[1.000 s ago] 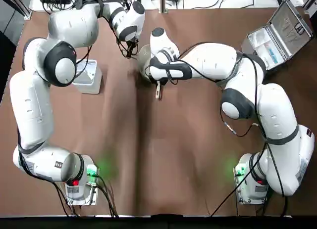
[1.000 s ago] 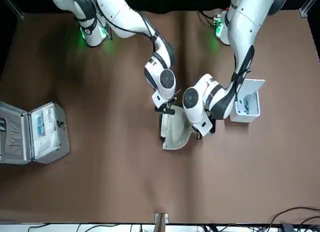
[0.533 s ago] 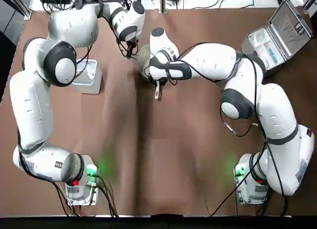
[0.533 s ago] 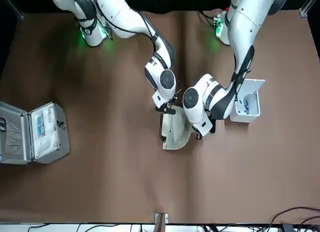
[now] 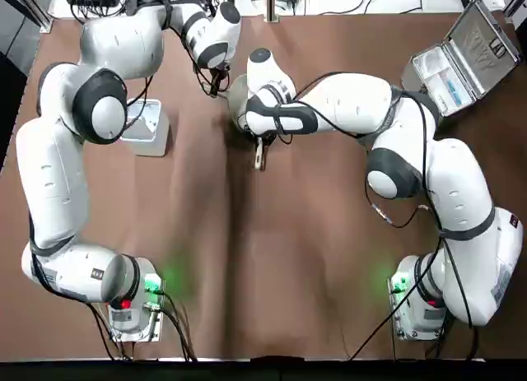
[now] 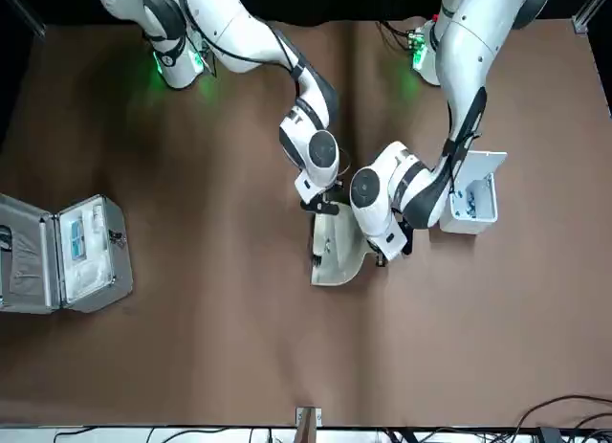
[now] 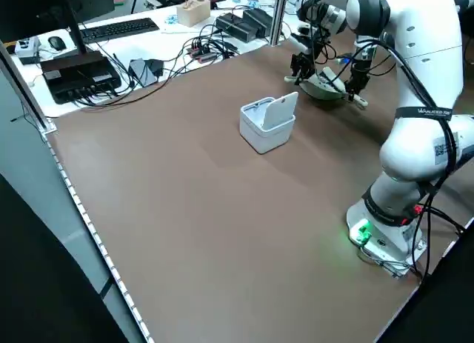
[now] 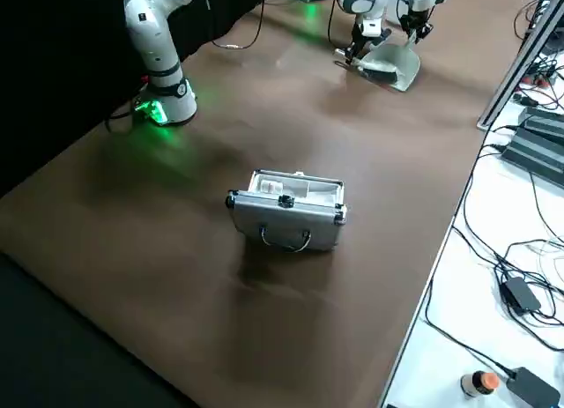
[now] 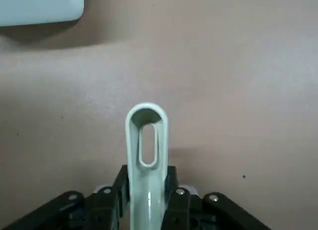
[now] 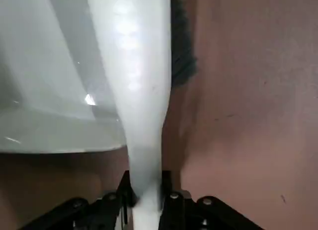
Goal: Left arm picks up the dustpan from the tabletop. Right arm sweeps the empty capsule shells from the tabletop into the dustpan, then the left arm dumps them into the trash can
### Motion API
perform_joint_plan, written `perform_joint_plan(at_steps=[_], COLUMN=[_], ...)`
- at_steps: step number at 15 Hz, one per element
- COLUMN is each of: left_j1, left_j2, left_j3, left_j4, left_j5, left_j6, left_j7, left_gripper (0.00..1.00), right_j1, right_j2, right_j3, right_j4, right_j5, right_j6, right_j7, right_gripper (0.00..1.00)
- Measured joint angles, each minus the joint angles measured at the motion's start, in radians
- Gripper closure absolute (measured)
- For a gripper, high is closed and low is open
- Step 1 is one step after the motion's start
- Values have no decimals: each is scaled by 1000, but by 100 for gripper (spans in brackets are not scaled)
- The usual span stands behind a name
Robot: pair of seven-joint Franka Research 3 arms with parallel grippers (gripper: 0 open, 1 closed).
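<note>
The off-white dustpan rests on the brown tabletop at the far middle, between the two wrists. My left gripper is shut on its thin looped handle; from overhead the left gripper is at the pan's left. My right gripper is shut on a white brush handle whose dark bristles lie at the pan's mouth. Overhead, the right gripper is at the pan's near side. No capsule shells show on the tabletop. The pale-grey trash can holds small bluish bits.
The trash can stands to the left of the dustpan, lid flap up. An open silver case lies at the far right corner. Cables and equipment sit beyond the table's far edge.
My right gripper with the brush has edged slightly toward the dustpan's mouth. The left gripper and dustpan have barely moved.
</note>
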Motion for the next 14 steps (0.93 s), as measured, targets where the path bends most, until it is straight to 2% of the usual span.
perform_joint_plan(at_steps=[14], left_j1=[0], left_j2=[0], left_j3=[5], left_j4=[2], left_j5=[8], left_j6=[-4], left_j7=[1], left_gripper=[67], right_j1=[-4], right_j2=[32], right_j3=[7], right_j4=[69], right_j5=[42], right_j6=[-8], right_j7=[-6], right_gripper=[74])
